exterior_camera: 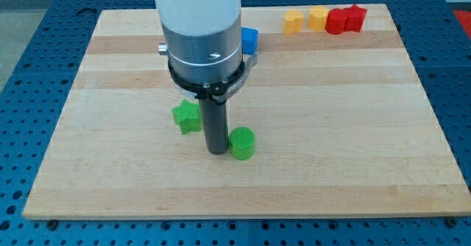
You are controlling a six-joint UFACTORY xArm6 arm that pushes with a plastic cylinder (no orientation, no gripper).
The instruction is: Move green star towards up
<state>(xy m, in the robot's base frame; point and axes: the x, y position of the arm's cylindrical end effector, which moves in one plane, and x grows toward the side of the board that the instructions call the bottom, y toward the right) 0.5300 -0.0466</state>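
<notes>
Wooden board (353,128) fills most of the view, sitting on a blue perforated table (22,25). Light plank top.

Arm (199,25): white body with a grey collar, comes down from the view's top, left of centre. No claw on this rig, so nothing to call spread or pinched. It ends in a straight dark rod.

My tip (216,152) is down on the board, a bit below centre. Green cylinder (241,143) is touching it or just beside it on the view's right.

Green star (187,116) lies just left of the rod and slightly above the tip. Contact with the rod: cannot tell.

Blue block (251,40) is partly hidden behind the arm collar, shape not readable.

Top right edge of the board has a row of four, close together: two yellow blocks (294,22) (317,18), then two red blocks (338,20) (356,18). The rightmost red looks star-like; other shapes unclear.
</notes>
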